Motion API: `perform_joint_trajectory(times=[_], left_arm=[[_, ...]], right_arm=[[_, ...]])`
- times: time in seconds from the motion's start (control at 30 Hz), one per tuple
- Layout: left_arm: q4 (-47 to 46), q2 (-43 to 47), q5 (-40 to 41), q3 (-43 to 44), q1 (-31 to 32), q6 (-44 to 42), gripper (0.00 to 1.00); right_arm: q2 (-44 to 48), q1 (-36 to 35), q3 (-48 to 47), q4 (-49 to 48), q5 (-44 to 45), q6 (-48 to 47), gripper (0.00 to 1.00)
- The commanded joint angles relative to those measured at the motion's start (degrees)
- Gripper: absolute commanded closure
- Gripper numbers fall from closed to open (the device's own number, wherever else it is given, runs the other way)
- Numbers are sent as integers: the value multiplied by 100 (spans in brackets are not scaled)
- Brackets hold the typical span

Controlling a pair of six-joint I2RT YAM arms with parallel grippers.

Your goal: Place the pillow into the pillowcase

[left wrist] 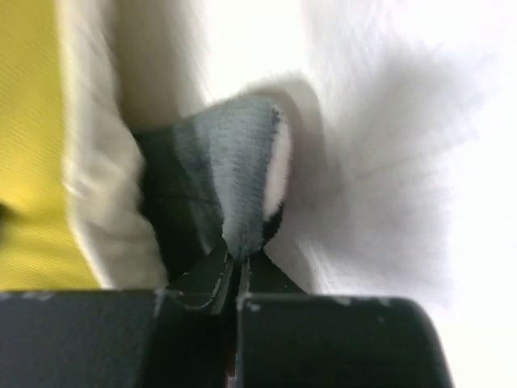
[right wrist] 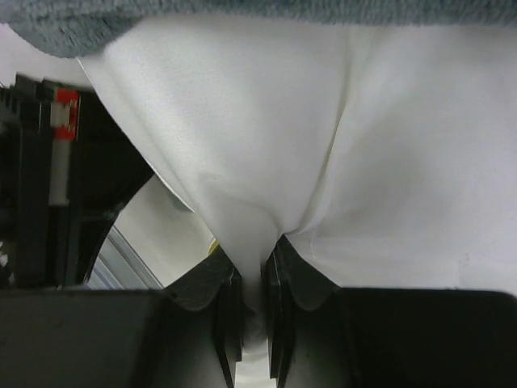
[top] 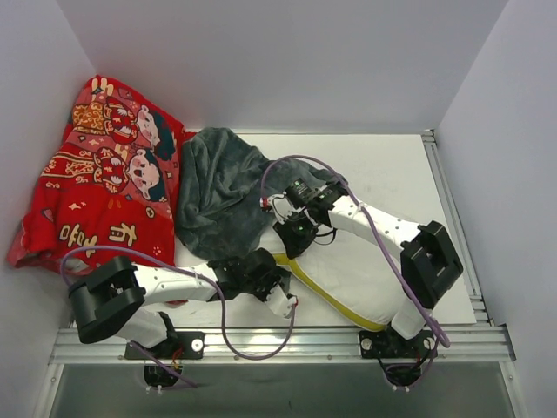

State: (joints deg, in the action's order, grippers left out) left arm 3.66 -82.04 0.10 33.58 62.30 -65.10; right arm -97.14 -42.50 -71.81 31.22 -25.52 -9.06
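Top external: your right gripper (right wrist: 252, 279) pinches the pillow (top: 361, 274), mostly uncovered behind it; left gripper (left wrist: 235, 267) pinches the pillowcase (top: 218, 187).

White links (top: 170, 280), black joints (top: 104, 298), and a purple cable (top: 300, 158) on each arm.

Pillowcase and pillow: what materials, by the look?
Pillowcase: plush, fleece-like grey-blue fabric, matte; fuzzy nap shows where the left gripper pinches it. Pillow: smooth white woven cloth, probably cotton or polyester; creases at the right gripper.
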Motion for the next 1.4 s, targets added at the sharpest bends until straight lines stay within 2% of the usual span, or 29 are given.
perform_joint_trajectory(times=[0.0, 0.13, 0.23, 0.27, 0.4, 0.43, 0.47, 0.5, 0.57, 0.63, 0.67, 0.77, 0.8, 0.87, 0.93, 1.0, 1.03, 1.13, 1.33, 1.37], left_arm=[[790, 723, -1673, 1093, 150, 471, 100], [1321, 1172, -2706, 2096, 572, 1147, 100], [1374, 1287, -3137, 2336, 757, 1465, 100], [1383, 1313, -3182, 2328, 774, 1535, 100], [1715, 1383, -2981, 2135, 748, 1597, 100], [1734, 1453, -2885, 2091, 705, 1701, 95], [1761, 1645, -2684, 2013, 678, 1972, 79], [1891, 1760, -2595, 1986, 626, 2158, 74], [2050, 2128, -2489, 1977, 320, 2884, 58], [2331, 2332, -2261, 2117, 46, 3545, 49], [2463, 2455, -2199, 2204, -338, 4070, 46], [3086, 2474, -1884, 2565, -1024, 4795, 43], [3175, 2404, -1473, 2687, -1149, 4927, 43], [3307, 2046, -1163, 2776, -1325, 5086, 43], [3352, 1693, -532, 2942, -1387, 5305, 43], [3343, 1069, -362, 3153, -1431, 5437, 42], [3343, 858, -222, 3285, -1440, 5586, 39], [3343, 76, 137, 3760, -1432, 5649, 39], [3291, -997, 772, 4183, -1554, 5360, 48], [3238, -1181, 807, 4200, -1546, 5315, 53]], right_arm=[[-14, 101, -614, 112, -190, 36, 100], [-882, 207, -1176, -203, -217, 360, 100], [-1410, 286, -1309, -695, -252, 905, 100], [-1517, 321, -1292, -914, -287, 1341, 100], [-1703, 418, -643, -1390, -383, 1766, 100], [-1598, 427, -319, -1460, -436, 1828, 100], [-1519, 436, -185, -1539, -619, 1872, 100], [-1405, 444, -71, -1575, -752, 1960, 95], [-931, 444, 149, -1576, -1145, 2039, 73], [-353, 505, 141, -1471, -1341, 2101, 47], [-149, 558, 71, -1339, -1437, 2119, 43], [546, 909, -52, -936, -1535, 2093, 42], [826, 1023, -44, -855, -1526, 2066, 42], [1065, 1426, 53, -593, -1343, 1926, 43], [1241, 1744, 246, -416, -914, 1812, 43], [1251, 2262, 395, -196, -640, 1715, 42], [1207, 2438, 526, -135, -517, 1697, 32], [1006, 3106, 677, 137, -183, 1574, 23], [759, 4161, 818, 674, 679, 1407, 20], [741, 4232, 861, 736, 723, 1363, 20]])
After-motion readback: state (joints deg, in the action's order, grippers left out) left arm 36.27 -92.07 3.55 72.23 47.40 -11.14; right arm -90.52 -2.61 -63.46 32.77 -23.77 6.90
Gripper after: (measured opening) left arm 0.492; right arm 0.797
